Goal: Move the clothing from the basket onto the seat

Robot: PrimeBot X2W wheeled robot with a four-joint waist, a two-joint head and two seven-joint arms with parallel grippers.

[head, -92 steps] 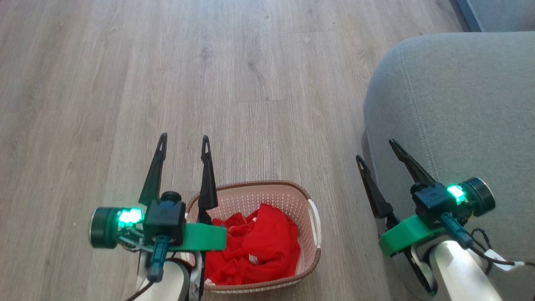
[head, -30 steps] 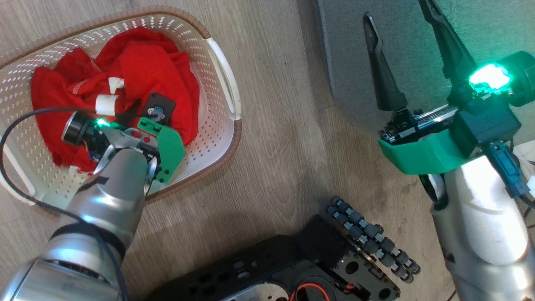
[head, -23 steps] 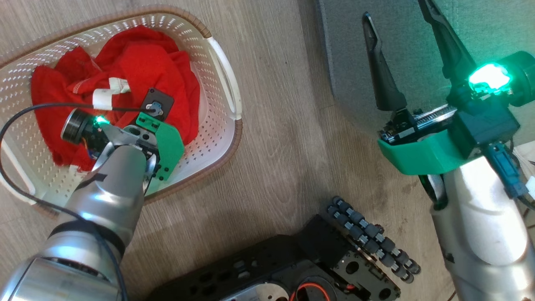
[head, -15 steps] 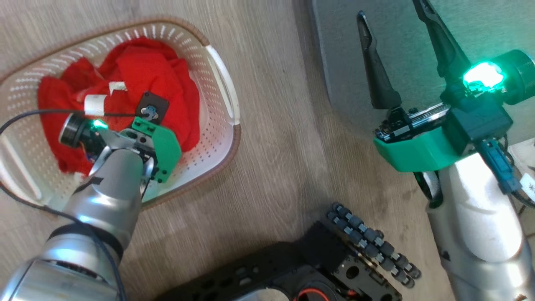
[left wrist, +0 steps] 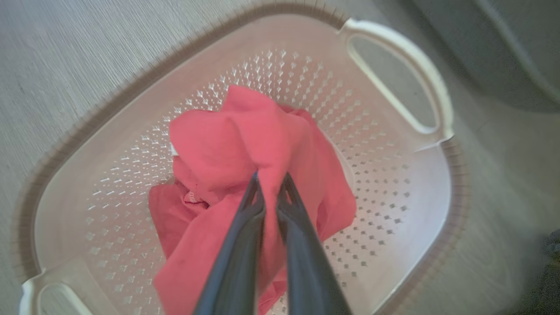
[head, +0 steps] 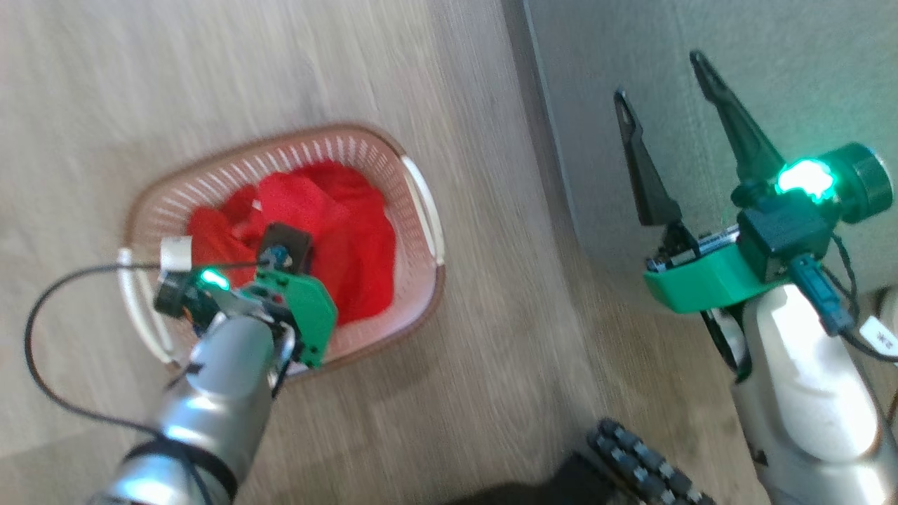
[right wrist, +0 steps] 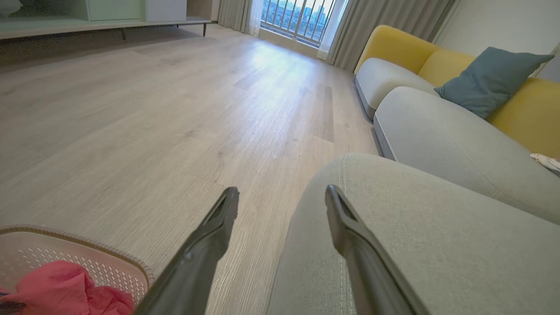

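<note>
- Left gripper [left wrist: 270, 179], spread a moment ago, now clenches the clothing [left wrist: 236, 140] in the basket [left wrist: 393, 210].
- Right gripper [right wrist: 282, 194], at the basket's three o'clock, gapes released at the seat [right wrist: 415, 227] edge.

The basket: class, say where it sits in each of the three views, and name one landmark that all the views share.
Head view: basket left of centre.
Left wrist view: basket spans most of the picture.
Right wrist view: basket in the bottom left corner, cut off by the edge.
Shared landmark: the red clothing inside it.
</note>
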